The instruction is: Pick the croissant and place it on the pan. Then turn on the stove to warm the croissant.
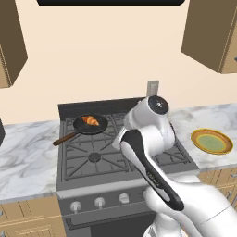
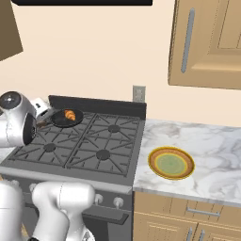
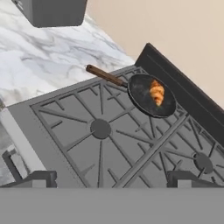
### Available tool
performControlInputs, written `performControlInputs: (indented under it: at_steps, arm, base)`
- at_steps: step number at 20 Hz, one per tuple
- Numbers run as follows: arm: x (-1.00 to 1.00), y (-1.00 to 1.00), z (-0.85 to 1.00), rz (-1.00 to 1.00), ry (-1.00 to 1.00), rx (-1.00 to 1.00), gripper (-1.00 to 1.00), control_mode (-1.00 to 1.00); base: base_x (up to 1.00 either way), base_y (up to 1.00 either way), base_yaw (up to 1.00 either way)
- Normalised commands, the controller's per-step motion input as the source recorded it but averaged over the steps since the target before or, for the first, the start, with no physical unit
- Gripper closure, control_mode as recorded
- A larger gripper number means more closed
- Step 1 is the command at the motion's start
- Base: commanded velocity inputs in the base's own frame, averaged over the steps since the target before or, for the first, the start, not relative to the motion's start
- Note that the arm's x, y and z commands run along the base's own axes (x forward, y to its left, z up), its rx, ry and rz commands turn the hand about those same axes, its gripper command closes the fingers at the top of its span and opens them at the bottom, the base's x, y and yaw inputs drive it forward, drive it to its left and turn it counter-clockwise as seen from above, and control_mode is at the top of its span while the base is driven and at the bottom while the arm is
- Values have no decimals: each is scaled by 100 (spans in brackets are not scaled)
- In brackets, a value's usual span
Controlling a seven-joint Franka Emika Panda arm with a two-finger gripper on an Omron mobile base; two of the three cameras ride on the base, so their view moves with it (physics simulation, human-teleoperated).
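My gripper [image 3: 109, 179] nearest lens in hand view: two dark fingertips [image 3: 41, 178] spread wide apart, nothing between them, holding nothing. I see it hanging above front part of stove [image 3: 65, 131], over grate, touching nothing. Croissant [image 3: 156, 92] lies inside pan [image 3: 142, 89], well ahead of fingertips. Pan sits on stove's rear left burner, reddish-brown handle pointing left toward marble counter [image 1: 28, 148]. Green yellow-rimmed plate [image 2: 171, 163] rests on counter right of stove. Silver knobs [image 1: 99, 202] line stove front.

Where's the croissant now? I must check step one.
The croissant lies in the pan on the stove's rear left burner.
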Motion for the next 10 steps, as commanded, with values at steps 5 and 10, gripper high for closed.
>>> performControlInputs:
  at_steps: [5,10]
  arm:
    - [-56,0,5,-3,-19,-5,-100,-100]
    - [-62,0,0,-4,-21,-4,-100,-100]
  base:
    - [0,0,0]
    - [0,0,0]
